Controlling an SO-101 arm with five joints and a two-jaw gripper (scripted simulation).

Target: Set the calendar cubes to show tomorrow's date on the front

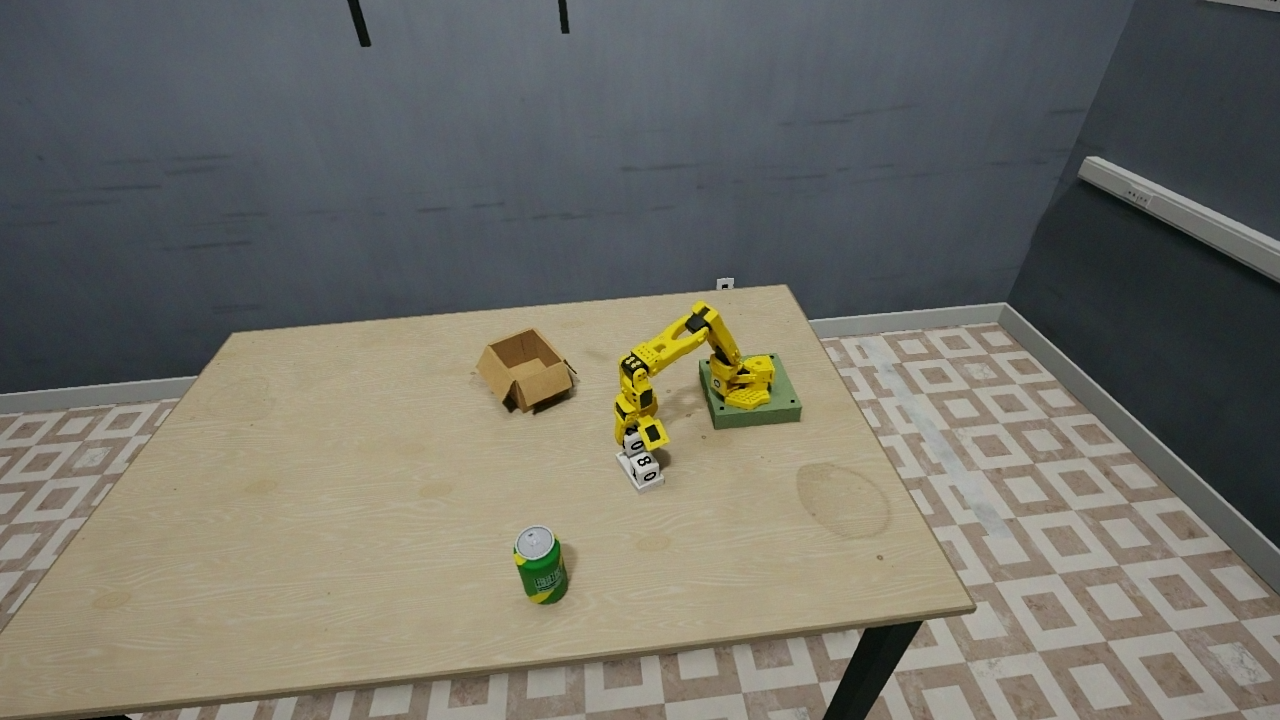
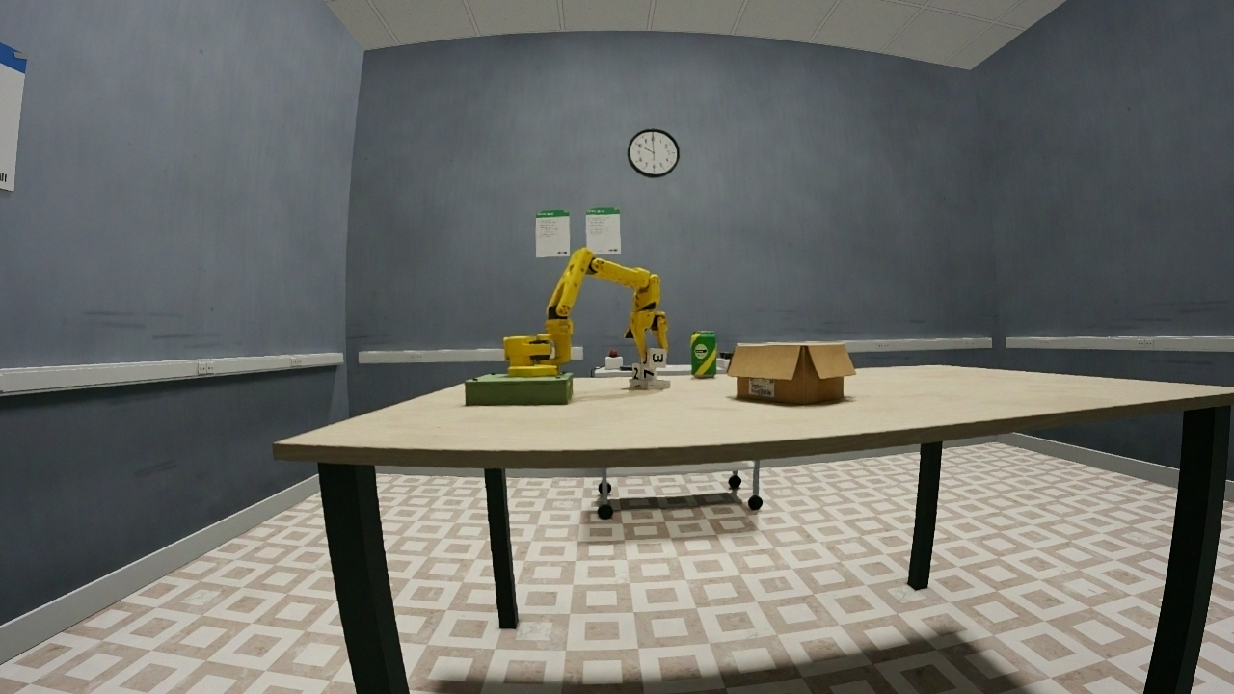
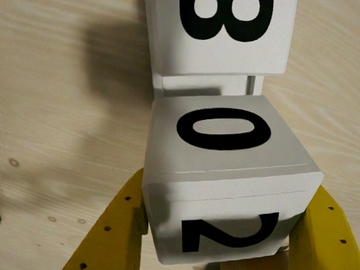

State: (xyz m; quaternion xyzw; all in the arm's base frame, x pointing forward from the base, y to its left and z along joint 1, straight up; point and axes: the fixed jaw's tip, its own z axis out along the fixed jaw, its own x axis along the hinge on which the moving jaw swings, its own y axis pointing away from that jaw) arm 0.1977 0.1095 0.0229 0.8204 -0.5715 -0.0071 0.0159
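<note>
Here the gripper [image 3: 220, 260] clamps the cube [image 3: 227, 175] above the tray [image 3: 167, 82].

Gripped cube [image 3: 227, 175] above tray [image 3: 159, 80]

Wrist view: held cube [image 3: 227, 175] hides most of the tray [image 3: 152, 45]; far cube [image 3: 225, 10] cut by top edge. Exterior view: tray's month name unreadable (too small). Tool [image 3: 225, 255] finger bases cropped below.

Two number cubes: one [image 3: 227, 175] held in the hand [image 3: 220, 255], one [image 3: 225, 10] in the single tray [image 1: 646, 485]. One cardboard box [image 1: 525, 368], one green soda can [image 1: 540, 565], one table [image 1: 313, 501].
</note>
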